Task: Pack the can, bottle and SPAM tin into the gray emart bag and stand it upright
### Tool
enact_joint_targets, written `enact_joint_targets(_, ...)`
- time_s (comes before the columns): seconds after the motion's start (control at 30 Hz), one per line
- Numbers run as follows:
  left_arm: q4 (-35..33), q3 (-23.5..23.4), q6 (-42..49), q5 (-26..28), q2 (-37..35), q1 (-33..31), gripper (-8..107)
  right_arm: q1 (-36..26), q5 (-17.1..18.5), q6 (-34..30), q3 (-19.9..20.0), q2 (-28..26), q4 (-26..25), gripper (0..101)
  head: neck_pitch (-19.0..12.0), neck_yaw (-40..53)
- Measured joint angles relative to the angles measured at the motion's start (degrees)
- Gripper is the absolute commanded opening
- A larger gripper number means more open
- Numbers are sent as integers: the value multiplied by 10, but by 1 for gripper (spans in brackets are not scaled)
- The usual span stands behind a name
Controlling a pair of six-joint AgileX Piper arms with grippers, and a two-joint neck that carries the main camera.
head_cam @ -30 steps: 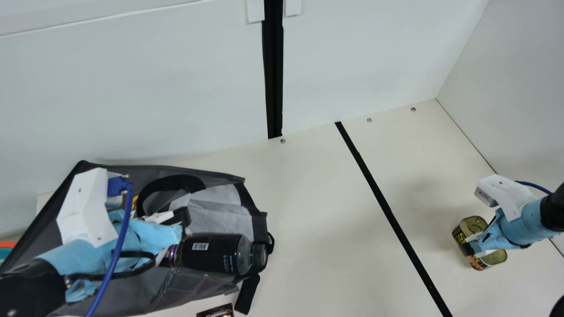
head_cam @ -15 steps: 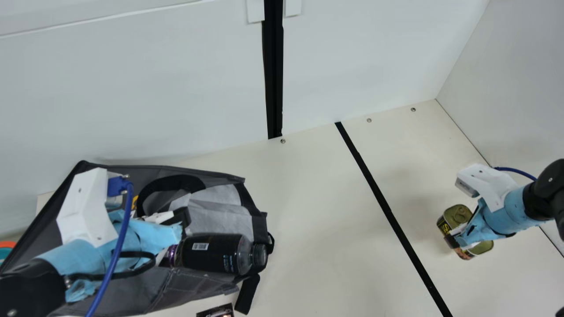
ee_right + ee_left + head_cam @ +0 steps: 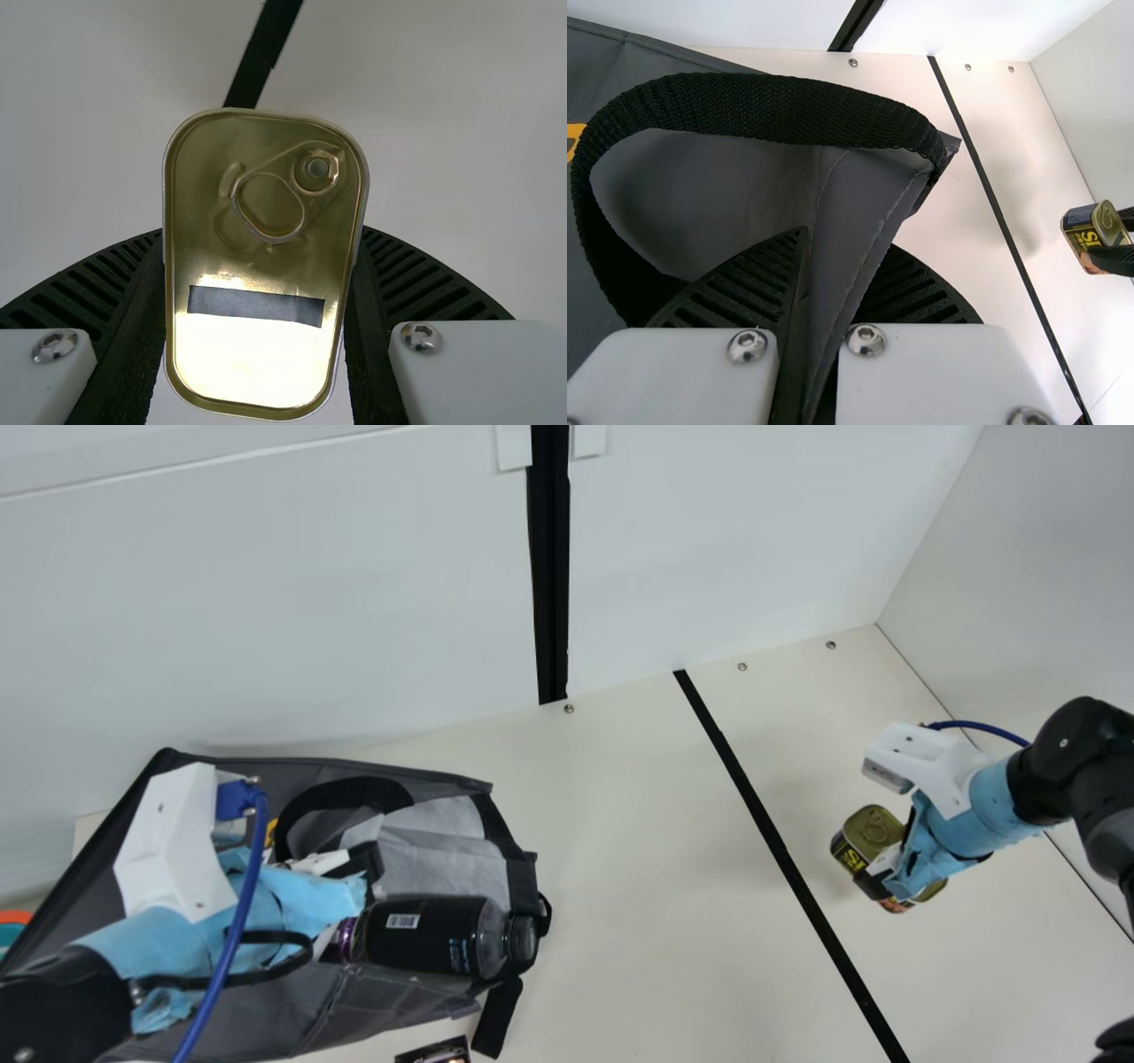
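on the left, my left gripper [image 3: 833, 283] pinches the edge of the gray bag [image 3: 390, 996], which lies toppled, the bottle [image 3: 425, 934] at its mouth. farther right, my right gripper [image 3: 264, 235] clasps the spam tin [image 3: 875, 828], yet to be packed; standing the bag up also remains, and the can's whereabouts i can't tell.

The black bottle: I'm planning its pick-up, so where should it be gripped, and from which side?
I'd grip the black bottle around the middle of its body, coming from above and closing across its width. It lies on its side, cap at one end, with the left arm crowding the other.
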Motion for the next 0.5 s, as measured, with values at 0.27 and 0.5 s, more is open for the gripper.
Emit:
enact_joint_targets(0.27,0,0,0,0,0,0,-8,39,16,-35,-21,11,12,0,0,0)
enact_joint_targets(0.5,0,0,0,0,0,0,-8,77,19,-56,-24,15,21,0,0,1)
